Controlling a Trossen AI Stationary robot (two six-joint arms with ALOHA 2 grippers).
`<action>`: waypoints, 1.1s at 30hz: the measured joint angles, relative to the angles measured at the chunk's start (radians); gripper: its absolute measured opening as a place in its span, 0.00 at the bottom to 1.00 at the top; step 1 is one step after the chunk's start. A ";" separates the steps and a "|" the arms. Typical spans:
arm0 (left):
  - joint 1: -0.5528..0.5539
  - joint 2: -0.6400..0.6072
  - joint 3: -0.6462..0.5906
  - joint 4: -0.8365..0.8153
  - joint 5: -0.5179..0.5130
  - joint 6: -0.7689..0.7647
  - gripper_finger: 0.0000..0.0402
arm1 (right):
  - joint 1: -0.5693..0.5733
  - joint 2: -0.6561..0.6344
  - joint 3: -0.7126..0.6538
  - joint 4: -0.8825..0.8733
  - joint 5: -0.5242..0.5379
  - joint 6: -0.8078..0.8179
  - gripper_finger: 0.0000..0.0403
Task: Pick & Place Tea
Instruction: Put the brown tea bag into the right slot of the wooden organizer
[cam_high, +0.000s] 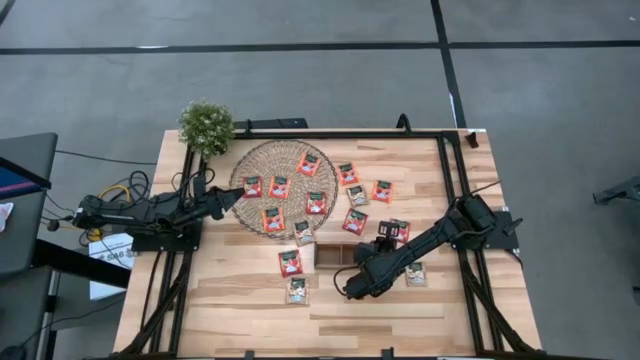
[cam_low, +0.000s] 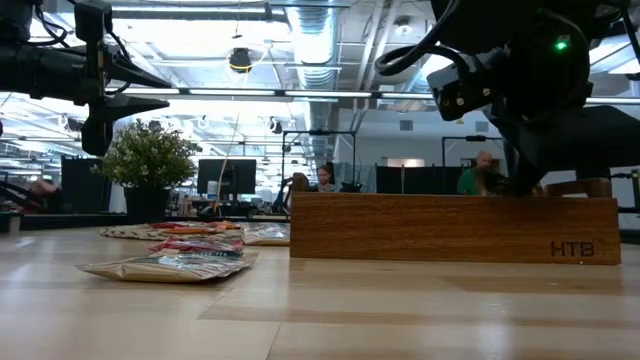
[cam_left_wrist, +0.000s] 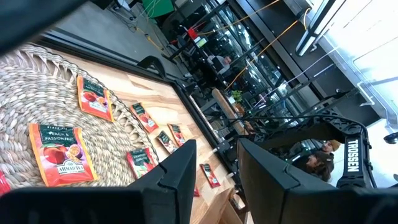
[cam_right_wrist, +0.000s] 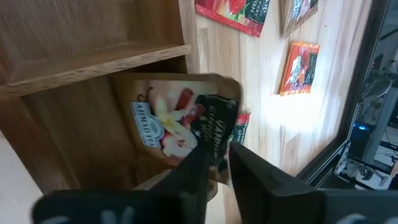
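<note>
Several small red tea sachets (cam_high: 279, 187) lie flat on the round woven mat (cam_high: 262, 160), and others are scattered on the table beside it (cam_high: 354, 221). My right gripper (cam_high: 352, 288) (cam_right_wrist: 216, 163) is over the brown wooden tray (cam_high: 335, 257) (cam_right_wrist: 74, 37), slightly open at a pale sachet (cam_right_wrist: 171, 121) with a dark label. My left gripper (cam_high: 226, 200) (cam_left_wrist: 216, 171) is open and holds nothing; it hovers by the mat's left edge (cam_left_wrist: 25, 87). My right gripper has its two fingers apart at the pale sachet's dark-label edge (cam_right_wrist: 214, 127), coming from above and pointing down. The sachet sits tilted inside a tray compartment (cam_right_wrist: 68, 124). I cannot tell whether its far end touches the tray floor.
A small potted plant (cam_high: 206, 125) stands at the table's far left corner. Loose sachets lie near the tray (cam_high: 290, 262) (cam_high: 297, 290) (cam_high: 416, 275). In the low view the tray's front wall (cam_low: 450, 228) hides the right fingertips. Bare wood (cam_high: 260, 325) runs along the near edge.
</note>
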 joint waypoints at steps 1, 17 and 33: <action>0.000 0.000 0.000 0.000 0.000 0.000 0.27 | 0.000 0.000 0.000 0.000 0.000 0.000 0.19; 0.000 0.000 0.000 -0.001 0.000 -0.002 0.27 | -0.001 -0.007 0.007 -0.133 0.080 0.105 0.41; 0.000 0.000 0.000 0.000 0.048 -0.002 0.27 | 0.001 -0.027 0.096 -0.132 0.098 0.079 0.39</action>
